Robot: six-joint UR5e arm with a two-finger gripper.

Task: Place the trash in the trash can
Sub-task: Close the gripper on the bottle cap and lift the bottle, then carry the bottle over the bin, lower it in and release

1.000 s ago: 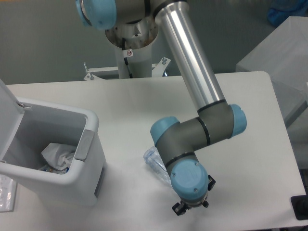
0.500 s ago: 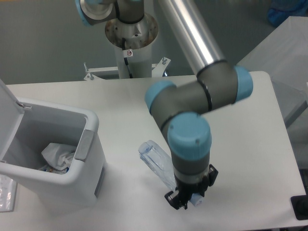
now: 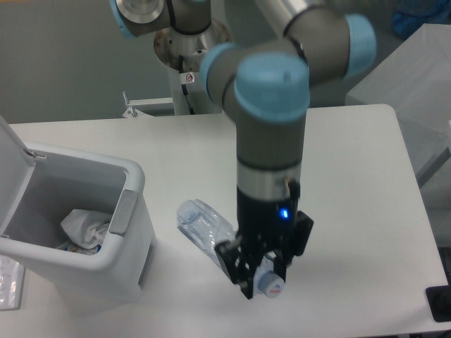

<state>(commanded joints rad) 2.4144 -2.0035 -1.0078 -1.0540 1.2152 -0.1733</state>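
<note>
Gripper (image 3: pixel 262 271): seen low and centre-right of the frame, its fingers clamped on the cap end of the bottle (image 3: pixel 206 227).
Bottle: carried clear of the table (image 3: pixel 352 183), tilted, its body reaching up-left from the jaws, its cap (image 3: pixel 270 284) at the bottom.
Tissue wad (image 3: pixel 83 227): already lying inside the trash can (image 3: pixel 130 232) at the lower left.
Lid (image 3: pixel 10 169): flipped open at the far left edge.
Risk of slip: the hold is taken at one end only, so the long body could swing or be pulled out.
Risk at the rim: the projecting end could be caught on the near wall or latch tab (image 3: pixel 122 210) if carried too low.
</note>
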